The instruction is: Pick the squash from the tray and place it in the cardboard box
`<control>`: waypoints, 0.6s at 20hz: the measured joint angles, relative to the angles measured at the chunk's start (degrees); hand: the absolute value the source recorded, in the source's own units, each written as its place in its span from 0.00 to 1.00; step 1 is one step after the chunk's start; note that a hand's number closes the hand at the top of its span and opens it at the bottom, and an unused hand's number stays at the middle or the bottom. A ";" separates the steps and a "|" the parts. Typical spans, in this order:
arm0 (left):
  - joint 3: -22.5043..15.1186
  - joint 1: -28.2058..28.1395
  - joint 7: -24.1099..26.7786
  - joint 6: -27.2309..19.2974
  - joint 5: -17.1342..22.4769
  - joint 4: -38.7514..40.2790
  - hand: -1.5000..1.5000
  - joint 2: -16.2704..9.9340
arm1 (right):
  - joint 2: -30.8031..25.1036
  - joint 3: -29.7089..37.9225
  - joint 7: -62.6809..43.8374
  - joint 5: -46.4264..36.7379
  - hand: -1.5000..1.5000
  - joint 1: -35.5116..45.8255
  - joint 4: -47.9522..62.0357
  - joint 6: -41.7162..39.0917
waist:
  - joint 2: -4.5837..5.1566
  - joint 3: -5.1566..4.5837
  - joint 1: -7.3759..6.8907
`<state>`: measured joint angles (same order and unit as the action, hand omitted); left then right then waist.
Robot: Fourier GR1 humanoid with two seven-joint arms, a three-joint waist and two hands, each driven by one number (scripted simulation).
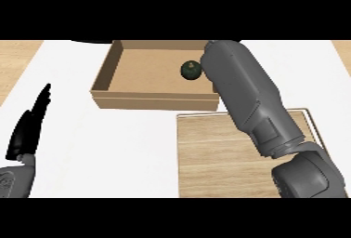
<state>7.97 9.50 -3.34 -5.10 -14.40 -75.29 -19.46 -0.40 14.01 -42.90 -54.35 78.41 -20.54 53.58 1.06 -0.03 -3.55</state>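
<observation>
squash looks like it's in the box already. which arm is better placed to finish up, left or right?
Right. Its forearm reaches over the cardboard box beside the squash, which lies inside; its robot hand is hidden. It probably only needs to retract. The left robot hand rests open at the left edge.

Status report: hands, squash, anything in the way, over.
Left hand open, resting at left edge. Right hand hidden behind its forearm. Squash lies in the cardboard box. Tray bare; nothing blocking.
</observation>
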 measured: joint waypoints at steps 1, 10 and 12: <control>0.22 -0.26 -0.30 -0.12 -0.17 -0.10 0.50 -0.23 | 0.04 -0.09 0.24 0.26 0.00 -0.73 -0.42 0.54 | -0.23 0.00 0.52; 3.13 -3.39 0.54 -0.55 0.70 0.82 0.50 -0.92 | 0.15 -6.60 -6.36 -0.89 0.00 -8.98 -12.56 -2.10 | -2.10 0.00 5.00; 3.69 -3.73 0.49 -0.46 0.83 0.89 0.50 -1.37 | 0.26 -8.80 -8.50 -1.32 0.00 -11.70 -17.17 -3.76 | -2.36 0.01 5.64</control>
<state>11.66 5.77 -2.85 -5.55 -13.57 -74.40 -20.83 -0.14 5.20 -51.40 -55.66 66.71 -37.71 49.82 -1.30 -0.02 2.09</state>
